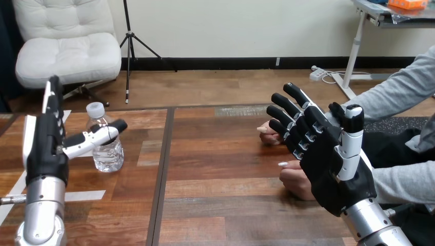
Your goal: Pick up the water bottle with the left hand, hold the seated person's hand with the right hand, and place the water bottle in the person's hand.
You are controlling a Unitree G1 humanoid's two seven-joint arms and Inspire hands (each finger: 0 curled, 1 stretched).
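Left hand (43, 151) is hovering spread beside the bottle (109, 154); it should be wrapping the middle squarely. Right hand (328, 164) is likewise hanging spread.

Wooden table (215, 154): water bottle (106, 147), person's hands (296, 180).

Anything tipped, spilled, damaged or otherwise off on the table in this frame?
Nothing stands out. The water bottle stands upright and capped on the table, with no spill around it. The left hand is open beside it; the right hand is open by the person's hands.
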